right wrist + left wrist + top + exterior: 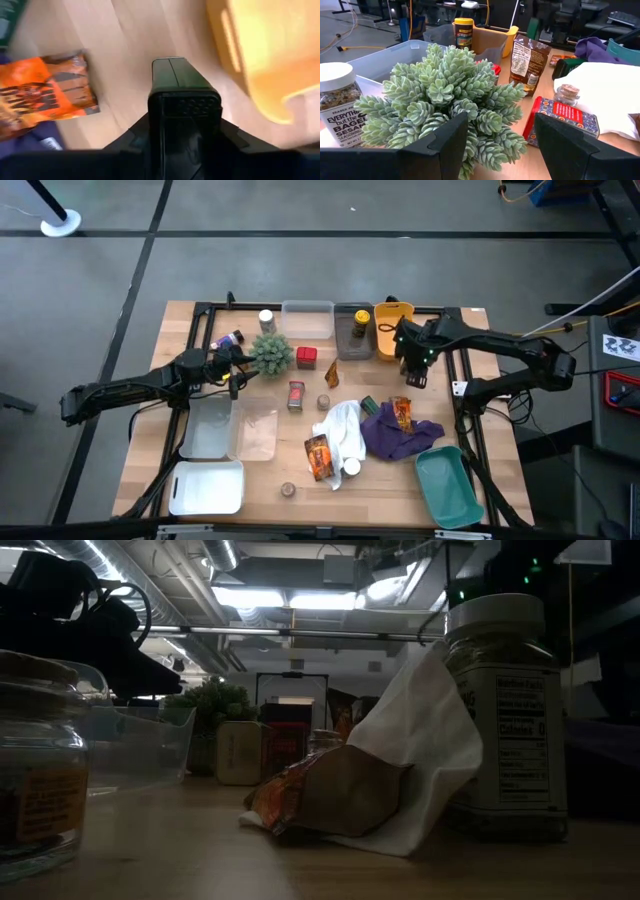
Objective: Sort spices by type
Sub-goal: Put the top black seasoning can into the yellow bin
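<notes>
Right hand [414, 366] is hanging over bare tabletop [300, 465] just beside the yellow bin [393, 326]. In its wrist view the fingers [183, 117] are showing partly open, with a dark block pinched between them.

Nearest spice to it: the orange-red foil packet [402, 412], lying flat on the edge of the purple cloth [398, 436], a short way from the hand on the side away from the bins. Its long axis is running roughly away from the hand, so a grip across the narrow width looks simplest. The right arm is clearly the nearer one for it.

Farther off, the second foil packet [318, 456] is sitting beside the white cloth [344, 432].

Left hand [232, 370] is waiting across the tabletop, fingers [568, 142] spread and empty, pointing into the spiky green plant [271, 353]. Just beyond the plant: a red tin [563, 116], a brown pouch [528, 62], and the bagel seasoning jar [341, 107] off to one side.
</notes>
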